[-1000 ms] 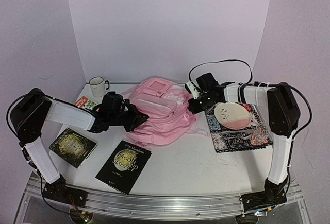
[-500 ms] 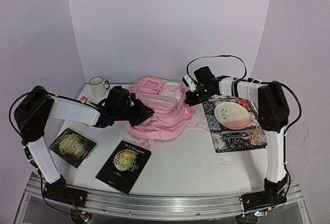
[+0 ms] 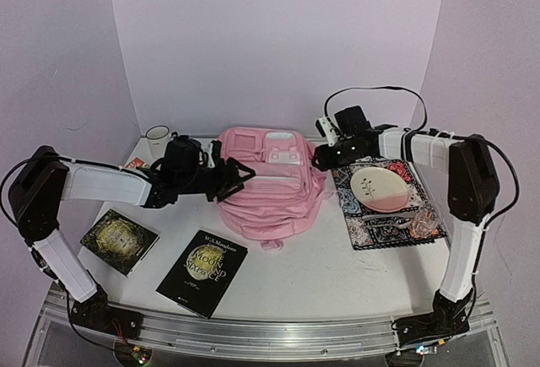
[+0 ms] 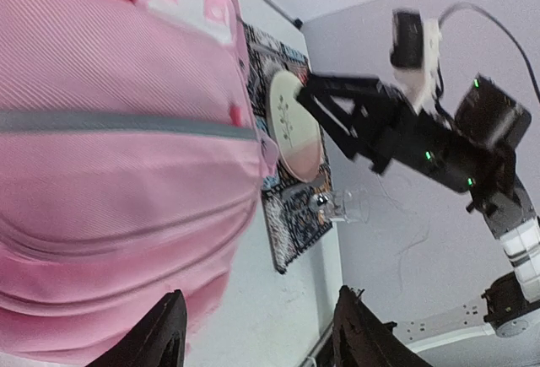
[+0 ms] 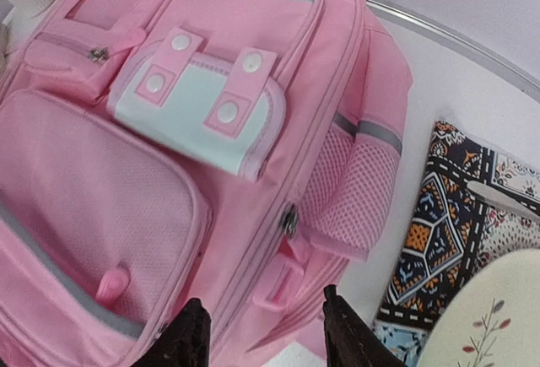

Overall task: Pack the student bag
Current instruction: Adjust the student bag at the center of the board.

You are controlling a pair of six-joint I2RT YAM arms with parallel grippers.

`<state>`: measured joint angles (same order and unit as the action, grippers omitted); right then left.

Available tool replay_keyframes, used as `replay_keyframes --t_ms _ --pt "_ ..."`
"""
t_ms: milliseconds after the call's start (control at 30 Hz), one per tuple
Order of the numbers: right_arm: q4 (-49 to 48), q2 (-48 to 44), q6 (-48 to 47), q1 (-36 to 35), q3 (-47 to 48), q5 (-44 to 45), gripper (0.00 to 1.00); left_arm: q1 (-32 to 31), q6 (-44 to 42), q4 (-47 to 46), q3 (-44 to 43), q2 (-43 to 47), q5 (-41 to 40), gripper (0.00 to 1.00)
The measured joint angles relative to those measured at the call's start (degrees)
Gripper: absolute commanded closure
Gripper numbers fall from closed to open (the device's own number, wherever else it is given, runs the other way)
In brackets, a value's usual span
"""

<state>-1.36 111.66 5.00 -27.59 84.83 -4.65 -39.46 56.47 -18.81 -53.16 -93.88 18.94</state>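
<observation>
Your left gripper (image 3: 239, 175) sat right at the left flank of the large soft pink fabric backpack (image 3: 270, 194), jaws parted and holding nothing. Its wrist view showed pink cloth ahead of the black fingers (image 4: 169, 337), and whether they touched it could not be told. Your right gripper (image 3: 319, 158) mirrored it at the bag's far right corner, jaws likewise apart and empty, above the side mesh pocket (image 5: 350, 186).

That backpack lay flat mid-table between your two arms, zipped front pockets and white snap flap (image 5: 198, 110) facing up. To my eye it lay there so either hand could get at a zipper.

Two dark-covered books (image 3: 202, 272) waited near left, well apart from the bag, handy for your left arm. On the right, a cream and pink plate (image 3: 380, 188) and a clear glass (image 3: 422, 219) rested on a patterned mat (image 3: 375, 232) just beside the bag. A white mug (image 3: 157, 137) stood far left.
</observation>
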Motion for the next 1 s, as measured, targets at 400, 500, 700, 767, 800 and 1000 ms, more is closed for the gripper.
replay_keyframes --t_ms 400,500,700,767,800,1000 --pt "-15.6 -17.3 21.1 -1.3 -28.9 -6.9 0.34 14.5 -18.4 16.8 -13.9 -8.9 -2.8 0.31" --pt "-19.0 -16.7 25.9 -3.0 -31.9 -8.2 0.34 15.7 -20.3 18.8 -19.2 -15.4 -0.8 0.39" --pt "-26.7 -9.4 32.2 -6.5 -31.4 -10.9 0.44 16.7 -20.9 20.3 -22.3 -21.7 4.6 0.66" --pt "-27.8 -6.0 32.8 -7.0 -30.0 -11.2 0.51 16.4 -20.6 20.2 -22.0 -21.7 5.7 0.75" --pt "-27.9 -4.6 33.0 -7.1 -29.1 -11.3 0.54 16.3 -20.4 19.9 -21.6 -21.6 6.1 0.78" --pt "-23.6 -0.3 29.6 -6.5 -22.4 -10.2 0.59 15.2 -18.0 14.9 -13.5 -18.4 6.7 0.81"
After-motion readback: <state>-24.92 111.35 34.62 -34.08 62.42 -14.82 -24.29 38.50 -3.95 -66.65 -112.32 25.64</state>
